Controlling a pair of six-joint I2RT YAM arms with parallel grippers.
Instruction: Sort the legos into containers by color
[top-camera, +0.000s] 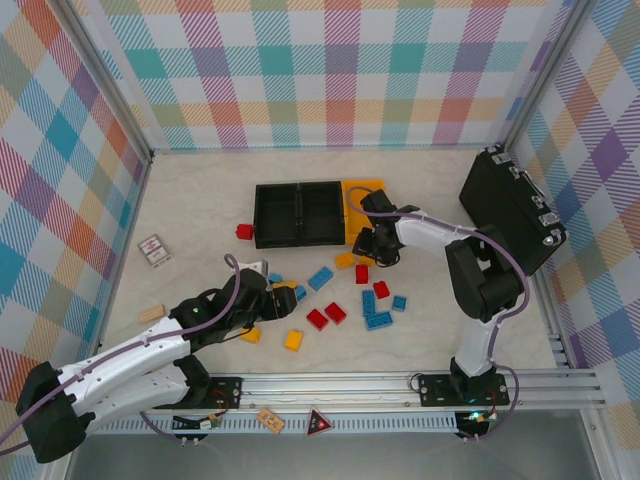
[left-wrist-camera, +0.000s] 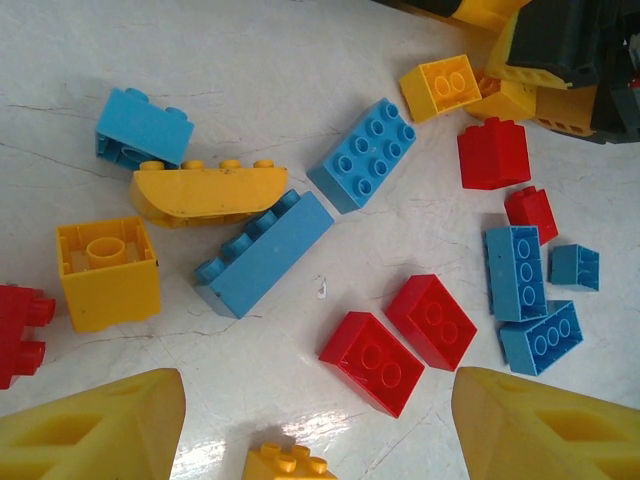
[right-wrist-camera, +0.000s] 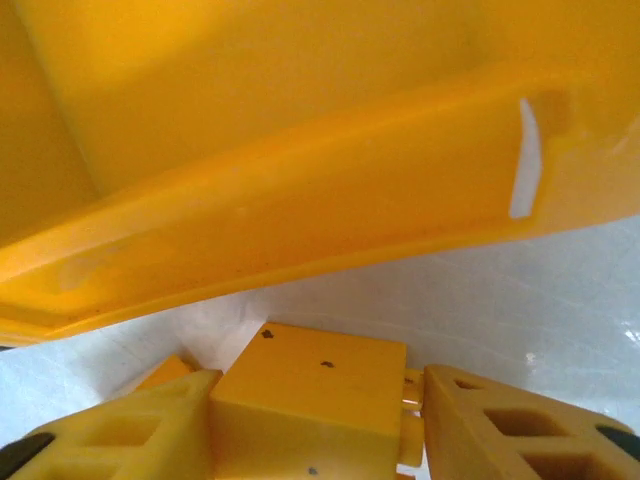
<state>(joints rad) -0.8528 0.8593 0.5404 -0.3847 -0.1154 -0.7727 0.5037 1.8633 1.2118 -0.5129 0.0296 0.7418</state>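
The right gripper (right-wrist-camera: 315, 425) is clamped on a yellow-orange brick (right-wrist-camera: 310, 385), with one finger (right-wrist-camera: 130, 430) pressed to each side of it. It hangs just in front of the yellow-orange bin (right-wrist-camera: 300, 180), whose wall rises close above the brick. From above, that gripper (top-camera: 363, 243) sits at the near side of the same bin (top-camera: 365, 188). This bin is the right-hand end of the containers, with two black bins (top-camera: 300, 213) joined to it on the left. The row lies toward the far edge of the table (top-camera: 200, 200), about midway across.

The left gripper (left-wrist-camera: 318, 400) is spread wide with nothing between its fingers (left-wrist-camera: 100, 430), hovering over the loose legos in the middle of the table. Seen from above, it (top-camera: 262, 275) is at the left fringe of the scatter. Under it lie two red bricks (left-wrist-camera: 375, 362) side by side, a long blue brick (left-wrist-camera: 265, 253) touching a curved yellow piece (left-wrist-camera: 208, 188), a blue eight-stud brick (left-wrist-camera: 363, 153) and a square yellow brick (left-wrist-camera: 107, 272). Three more blue bricks (left-wrist-camera: 515, 272) cluster to the right of the red pair.

A lone red brick (top-camera: 243, 232) lies just beside the left end of the black bins. A tan wooden block (top-camera: 152, 313) rests near the table's left edge — well apart from the legos — and a large black case (top-camera: 510, 210) stands at the right edge
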